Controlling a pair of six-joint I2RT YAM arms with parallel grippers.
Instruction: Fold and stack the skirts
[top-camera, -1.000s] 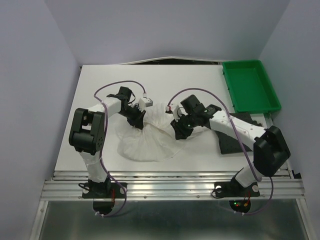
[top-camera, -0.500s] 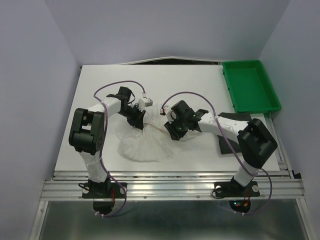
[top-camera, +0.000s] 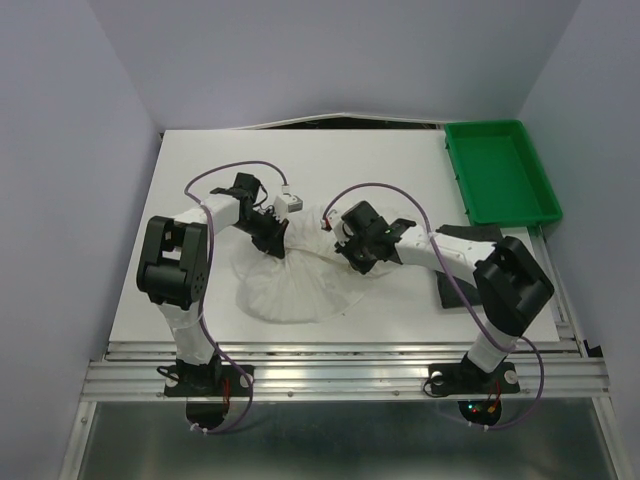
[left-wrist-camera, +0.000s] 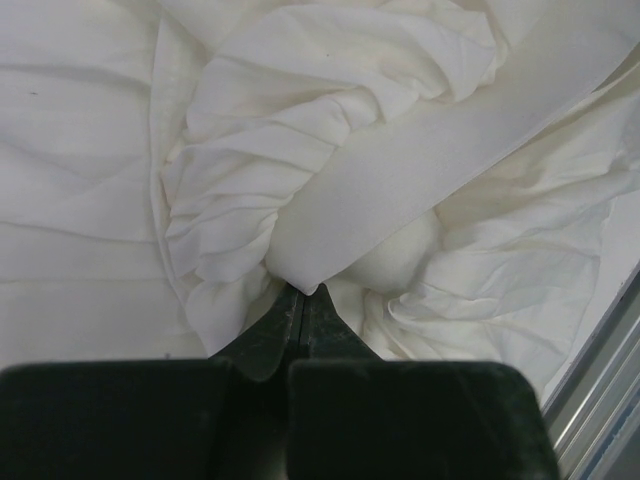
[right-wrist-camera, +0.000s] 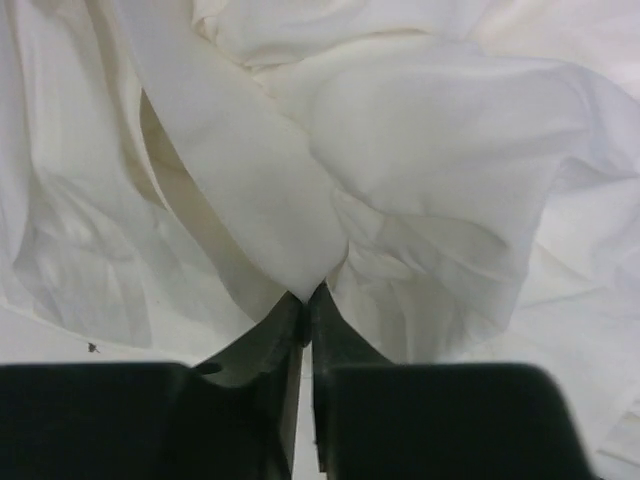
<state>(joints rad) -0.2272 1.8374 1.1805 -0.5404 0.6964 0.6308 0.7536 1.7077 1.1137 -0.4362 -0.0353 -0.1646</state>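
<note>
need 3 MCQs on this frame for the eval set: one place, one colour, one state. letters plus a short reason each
1. Where is the green tray in the top view?
A. at the far right of the table
B. at the near left edge
C. in the middle, under the cloth

2. What colour is the skirt spread at mid table?
A. yellow
B. white
C. red

3. How do the jaws of the left gripper stand?
A. wide open above bare table
B. shut on the skirt's flat band
C. shut on a plastic rim

Key:
1 A: the tray lies at the far right corner, apart from the cloth.
2 B: the top view and both wrist views show white, crinkled fabric.
3 B: in the left wrist view the fingertips meet with the white band pinched between them.
</note>
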